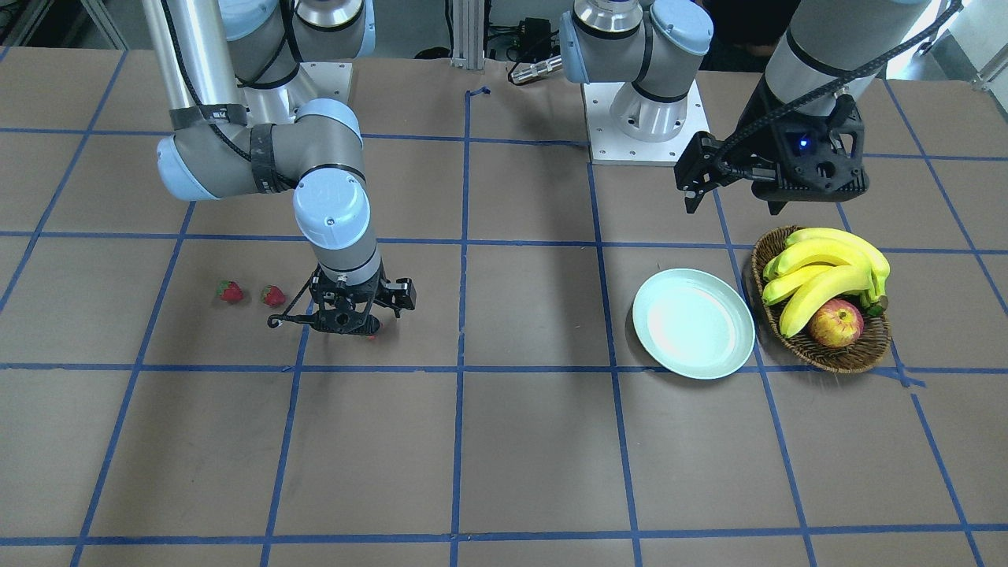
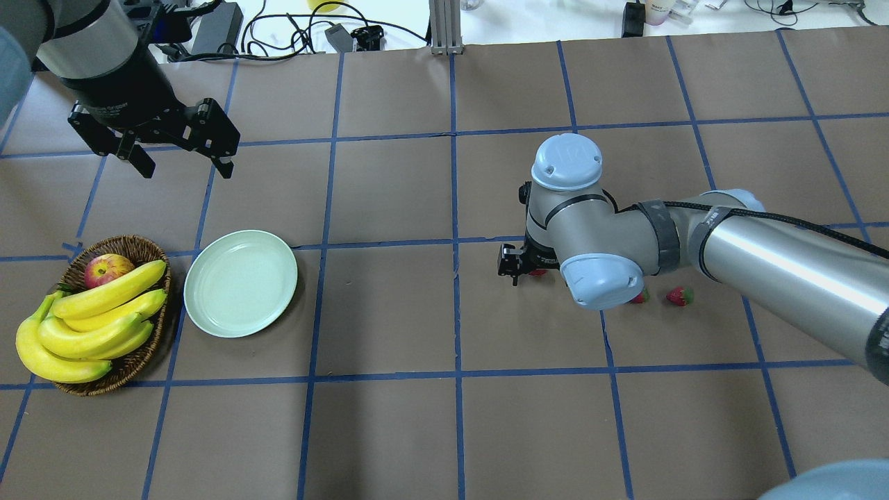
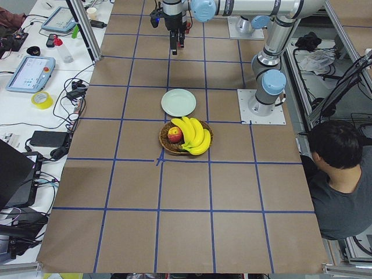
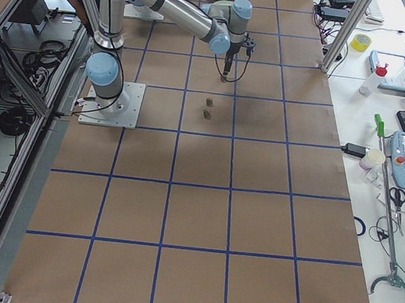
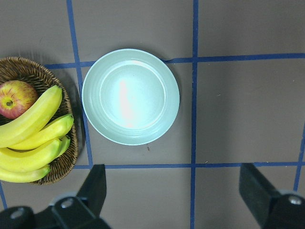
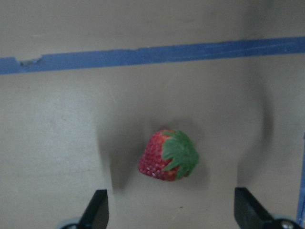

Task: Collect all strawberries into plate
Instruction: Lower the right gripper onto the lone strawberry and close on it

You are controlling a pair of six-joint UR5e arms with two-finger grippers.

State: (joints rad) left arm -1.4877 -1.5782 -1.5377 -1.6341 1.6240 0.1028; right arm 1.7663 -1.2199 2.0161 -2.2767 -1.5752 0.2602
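Note:
One strawberry (image 6: pixel 167 155) lies on the table between the spread fingers of my right gripper (image 6: pixel 174 214), which is open and low over it. Only a red sliver of it shows in the front view (image 1: pixel 370 335) and the overhead view (image 2: pixel 538 272). Two more strawberries (image 1: pixel 230 291) (image 1: pixel 272 296) lie on the table beside that gripper (image 1: pixel 346 319); they also show in the overhead view (image 2: pixel 680 296) (image 2: pixel 640 297). The pale mint plate (image 2: pixel 240 282) (image 5: pixel 130 96) is empty. My left gripper (image 2: pixel 186 170) is open and empty, raised above the table behind the plate.
A brown wicker basket (image 2: pixel 132 246) with bananas (image 2: pixel 90 319) and a red-yellow apple (image 2: pixel 107 269) stands right beside the plate. Blue tape lines grid the brown table. The right arm's wrist (image 2: pixel 597 281) hangs over the strawberries.

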